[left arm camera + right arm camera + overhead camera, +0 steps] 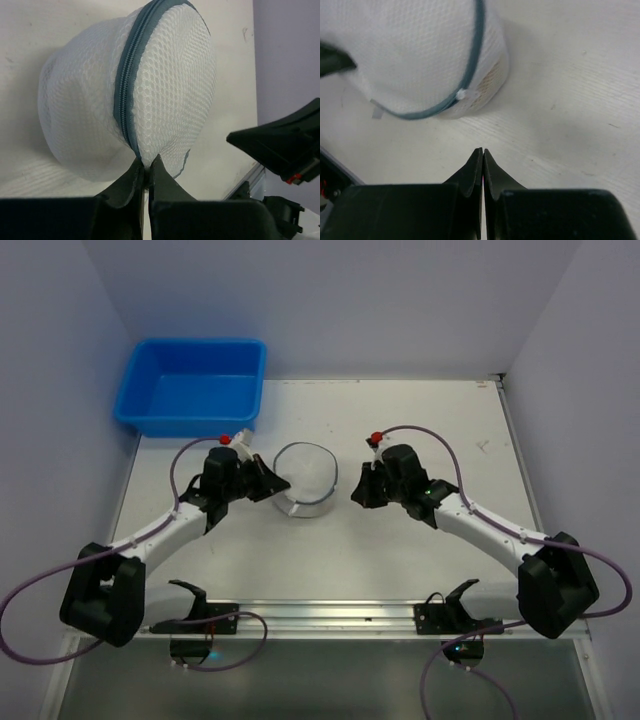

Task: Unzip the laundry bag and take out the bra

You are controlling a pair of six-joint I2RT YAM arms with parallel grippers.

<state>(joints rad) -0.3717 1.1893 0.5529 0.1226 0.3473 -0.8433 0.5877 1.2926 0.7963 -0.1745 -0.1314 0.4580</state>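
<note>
The laundry bag [306, 478], a small round white mesh pouch with a grey-blue zipper [127, 85] round its rim, sits mid-table between the two arms. My left gripper [278, 483] is at its left side; in the left wrist view the jaws [146, 162] are pinched shut on the bag's [170, 85] mesh edge right at the zipper line. My right gripper [357, 497] is to the bag's right, shut on nothing [483, 151], a short way off the bag [410, 50]. A small white zipper pull [464, 94] faces it. The bra is hidden.
A blue plastic tub [192, 385] stands at the back left corner, close behind the left arm. Walls close in the table on the left, back and right. The right arm's dark wrist [285, 145] shows at the right of the left wrist view.
</note>
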